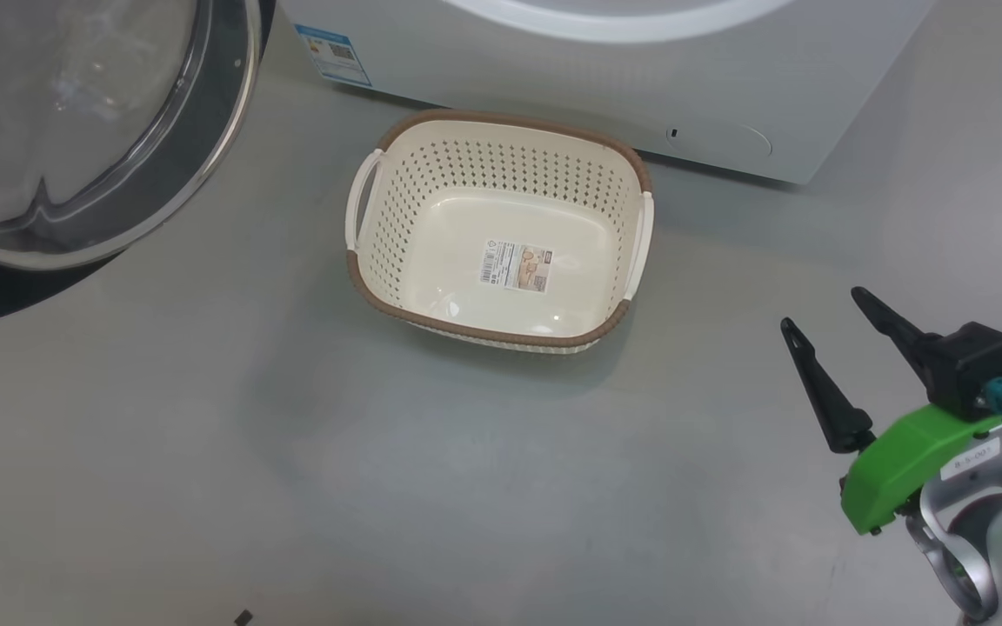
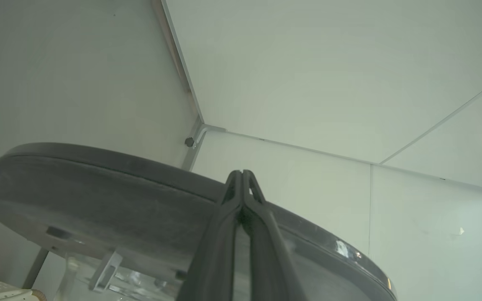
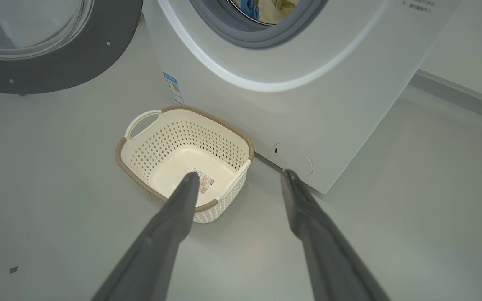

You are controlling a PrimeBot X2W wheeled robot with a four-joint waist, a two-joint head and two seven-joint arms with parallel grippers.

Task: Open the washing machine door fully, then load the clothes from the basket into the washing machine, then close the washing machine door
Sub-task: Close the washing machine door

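Note:
The basket (image 1: 414, 200) stands empty on the floor before the washing machine (image 1: 605, 96), its label showing on the bottom. The washing machine door (image 1: 75, 113) hangs swung open at the upper left. In the right wrist view the clothes (image 3: 280, 7), blue and cream-yellow, lie inside the drum opening of the washing machine (image 3: 329, 96), above the basket (image 3: 174, 138). My right gripper (image 1: 823, 309) is open and empty, right of the basket, and its wrist view shows it (image 3: 239, 175) the same. My left gripper (image 2: 241, 172) is shut with nothing in it, tips crossing the door (image 2: 111, 200) rim.
A round lower hatch (image 1: 718, 139) and a blue sticker (image 1: 334, 52) mark the washer's front. A small dark scrap (image 1: 243, 618) lies on the grey floor near the bottom edge. White wall panels rise behind the door in the left wrist view.

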